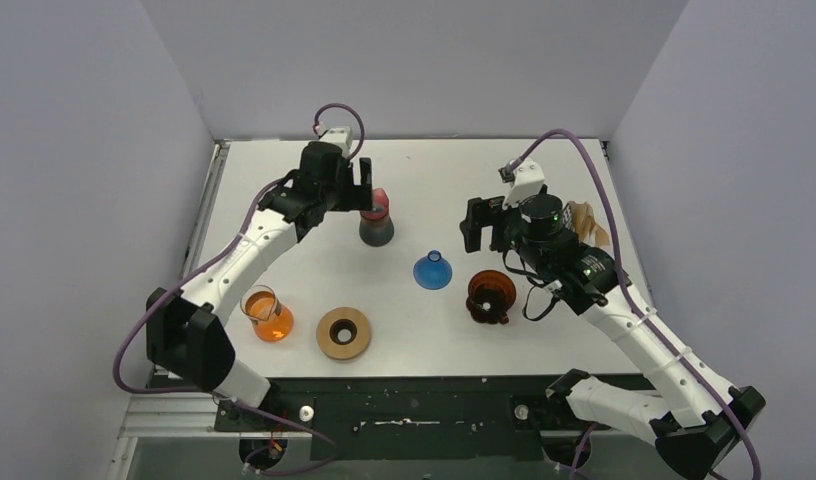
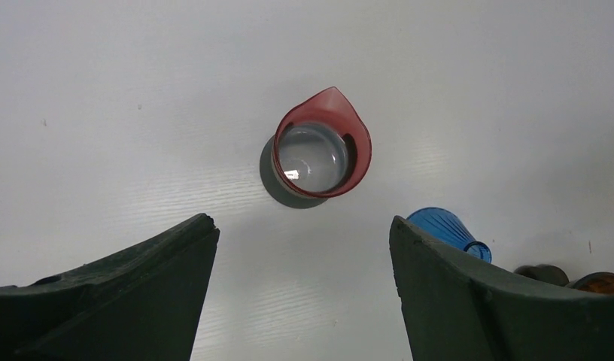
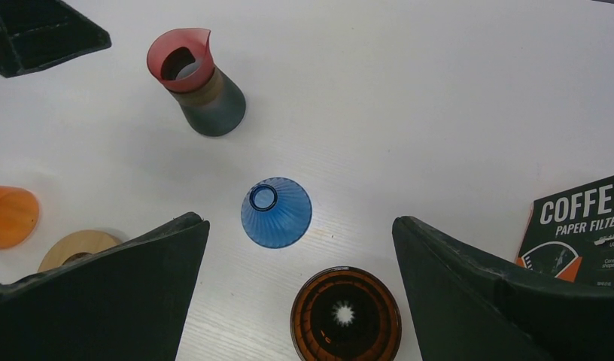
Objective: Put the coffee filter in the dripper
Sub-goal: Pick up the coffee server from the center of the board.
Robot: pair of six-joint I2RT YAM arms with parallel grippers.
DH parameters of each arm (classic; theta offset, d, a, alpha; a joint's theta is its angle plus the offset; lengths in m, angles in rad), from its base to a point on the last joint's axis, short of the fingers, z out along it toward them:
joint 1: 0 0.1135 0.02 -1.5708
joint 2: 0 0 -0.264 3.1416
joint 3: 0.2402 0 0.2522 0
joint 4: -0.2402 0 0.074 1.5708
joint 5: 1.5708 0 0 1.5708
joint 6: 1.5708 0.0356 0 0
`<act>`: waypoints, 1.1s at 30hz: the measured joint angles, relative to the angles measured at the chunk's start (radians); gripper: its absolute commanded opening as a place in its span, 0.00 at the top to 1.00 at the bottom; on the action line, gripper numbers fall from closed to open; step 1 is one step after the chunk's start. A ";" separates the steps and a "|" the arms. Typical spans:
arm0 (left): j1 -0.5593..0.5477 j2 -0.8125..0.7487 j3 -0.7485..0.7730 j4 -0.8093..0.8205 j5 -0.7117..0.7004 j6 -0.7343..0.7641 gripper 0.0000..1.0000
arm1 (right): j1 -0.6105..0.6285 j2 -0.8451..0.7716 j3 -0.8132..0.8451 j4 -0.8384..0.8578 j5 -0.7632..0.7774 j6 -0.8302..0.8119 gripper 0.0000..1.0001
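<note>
White desk [image 1: 434,180] carries six things, none touching; a red-lipped grey carafe [image 1: 376,225] toward the back; a blue dripper [image 1: 432,271] upside down at the middle; an amber dripper [image 1: 491,294] upright just right of it; an orange flask [image 1: 267,315] and a wooden ring [image 1: 343,332] near the front left; a filter pack [image 3: 579,226] at the right.

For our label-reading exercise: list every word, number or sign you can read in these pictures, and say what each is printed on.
"COFFE", cut off by the picture's edge: on the dark filter pack, right wrist view.
"PAPER FILTER": same pack, the line below.
Small print under that on the pack: too small to read.
No other readable text in any view.
</note>
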 measured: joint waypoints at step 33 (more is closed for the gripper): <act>0.030 0.537 0.457 -0.326 0.010 0.028 0.81 | 0.000 -0.084 -0.114 -0.017 -0.034 0.019 0.00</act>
